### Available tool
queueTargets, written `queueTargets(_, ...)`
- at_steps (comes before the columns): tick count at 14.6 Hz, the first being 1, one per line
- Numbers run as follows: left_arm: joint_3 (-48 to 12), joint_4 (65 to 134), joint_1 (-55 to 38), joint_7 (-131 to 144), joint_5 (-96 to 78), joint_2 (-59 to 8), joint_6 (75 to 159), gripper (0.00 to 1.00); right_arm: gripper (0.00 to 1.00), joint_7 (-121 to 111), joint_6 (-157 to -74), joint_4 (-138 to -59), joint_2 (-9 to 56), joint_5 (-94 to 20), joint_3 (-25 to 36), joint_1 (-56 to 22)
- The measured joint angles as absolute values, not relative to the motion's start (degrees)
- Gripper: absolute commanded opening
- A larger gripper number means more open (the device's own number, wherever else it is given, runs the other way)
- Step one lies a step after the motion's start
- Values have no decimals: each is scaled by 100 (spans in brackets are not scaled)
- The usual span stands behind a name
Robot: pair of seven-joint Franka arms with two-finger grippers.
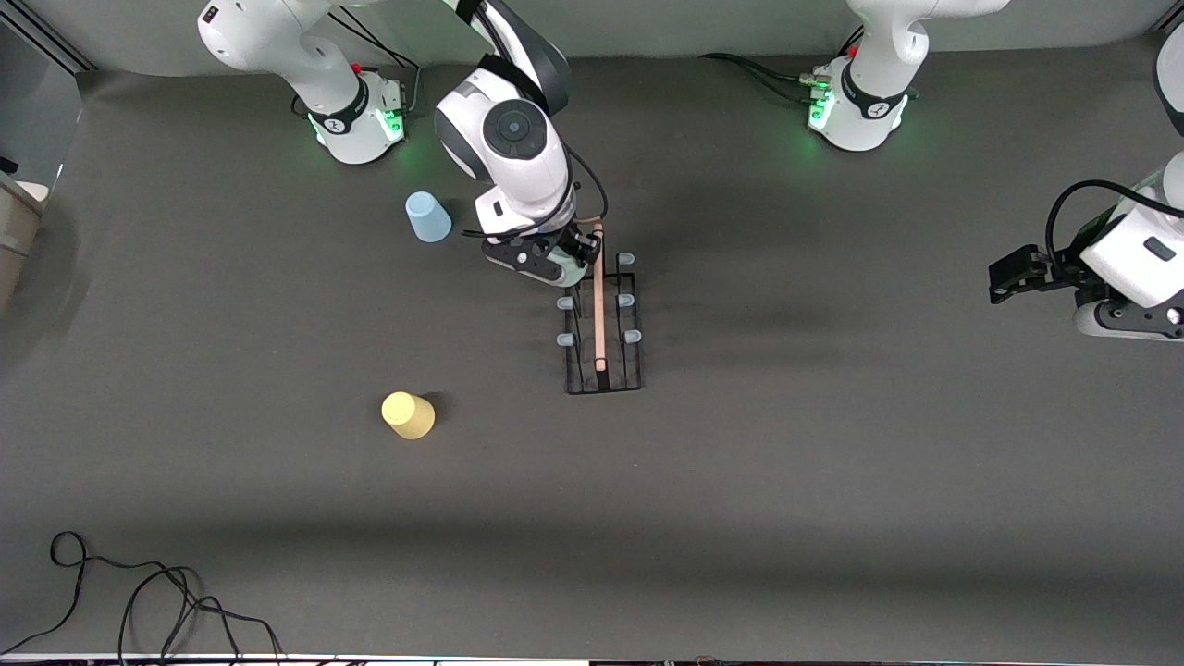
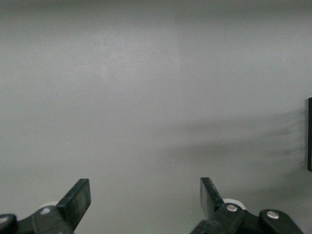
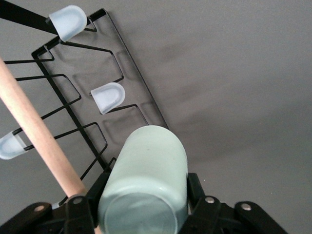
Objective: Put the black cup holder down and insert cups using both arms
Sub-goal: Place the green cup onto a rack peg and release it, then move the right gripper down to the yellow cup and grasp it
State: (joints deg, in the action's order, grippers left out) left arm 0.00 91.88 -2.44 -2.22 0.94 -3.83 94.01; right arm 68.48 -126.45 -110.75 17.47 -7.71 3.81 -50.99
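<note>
The black cup holder (image 1: 601, 351) stands mid-table, its wooden rod (image 1: 598, 296) along the top and pale blue pegs (image 1: 633, 337) on both sides. My right gripper (image 1: 555, 264) hangs over the rack's end nearest the robots' bases. In the right wrist view it (image 3: 146, 187) is shut on a pale green cup (image 3: 146, 175), beside the rod (image 3: 34, 126) and above the wire frame (image 3: 136, 68). A light blue cup (image 1: 428, 217) and a yellow cup (image 1: 408, 414) stand on the table toward the right arm's end. My left gripper (image 1: 1004, 277) waits open over bare table (image 2: 145, 195).
Loose black cables (image 1: 139, 601) lie at the table's edge nearest the front camera, toward the right arm's end. A pale box (image 1: 14, 222) sits off the table at that same end. Both arm bases stand along the edge farthest from the front camera.
</note>
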Motion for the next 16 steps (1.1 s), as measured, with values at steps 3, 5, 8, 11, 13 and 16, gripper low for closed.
queueTargets(3,45,9189,-150,-222,96,-391,9398,100,96,6866,-12668,-11045,1760,-771,389,-5099)
queueTargets(5,46,9189,-120,-222,96,-396,9356,100,96,6873,-12669,-10993,1759,-771,419,-5096)
queueTargets(8,26,9189,-128,-222,96,-397,9277,100,96,6802,-12268,-10651,1746,-758,564,-5074)
queueTargets(11,16,9183,-130,-220,96,-396,9276,100,96,5997,-11595,-10206,1722,-756,1067,-5042)
queueTargets(13,16,9171,-130,-211,96,-396,9276,100,96,5249,-11506,-10138,1725,-758,1489,-5007)
queueTargets(16,0,9169,-136,-192,95,-396,9276,100,96,4168,-11461,-10141,1796,-760,1923,-4747)
